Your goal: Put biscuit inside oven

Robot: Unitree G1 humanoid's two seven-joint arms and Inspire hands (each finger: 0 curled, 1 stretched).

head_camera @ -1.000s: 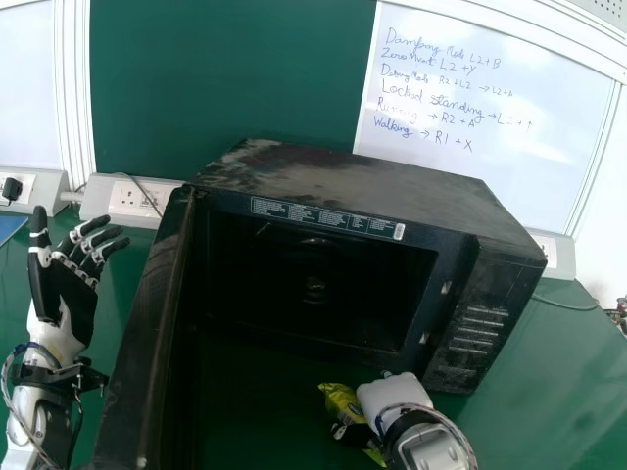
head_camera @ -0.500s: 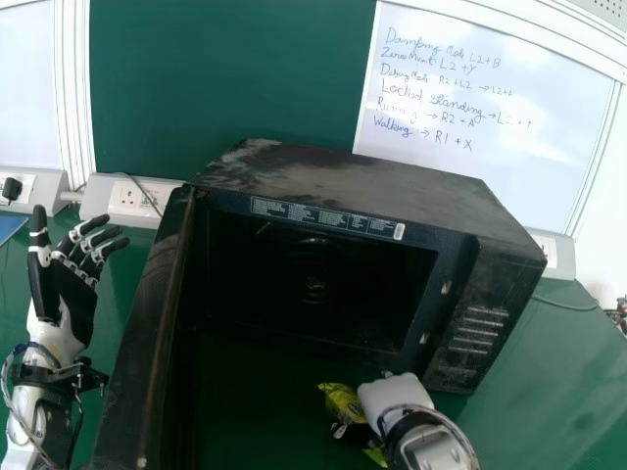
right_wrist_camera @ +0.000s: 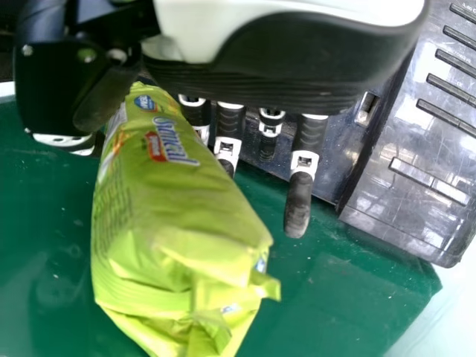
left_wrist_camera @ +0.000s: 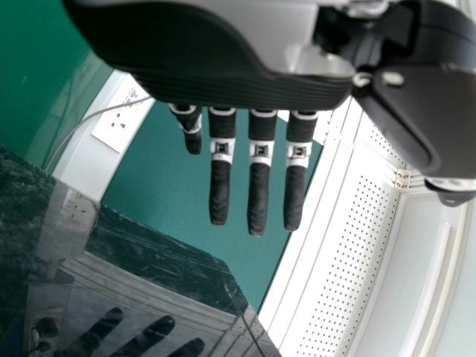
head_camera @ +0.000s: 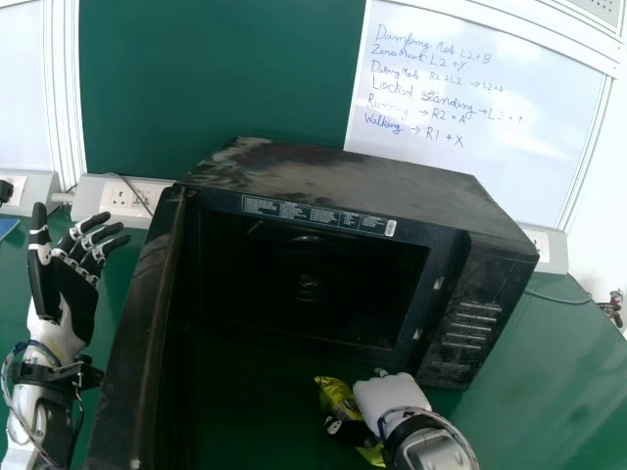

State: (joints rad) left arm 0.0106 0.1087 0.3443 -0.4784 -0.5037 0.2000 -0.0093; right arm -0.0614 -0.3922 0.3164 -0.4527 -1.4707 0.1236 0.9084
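On the whiteboard, "Locked Standing", "Running → R2 + A" and "Walking → R1 + X" are being displayed; on the packet, "Oatmeal" is being shown.

On the green table, a black oven was supported, right of the left hand's fingers; a cable was noted farther right.

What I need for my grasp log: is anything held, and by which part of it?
The right hand holds the green biscuit packet by its middle, between thumb and fingers.
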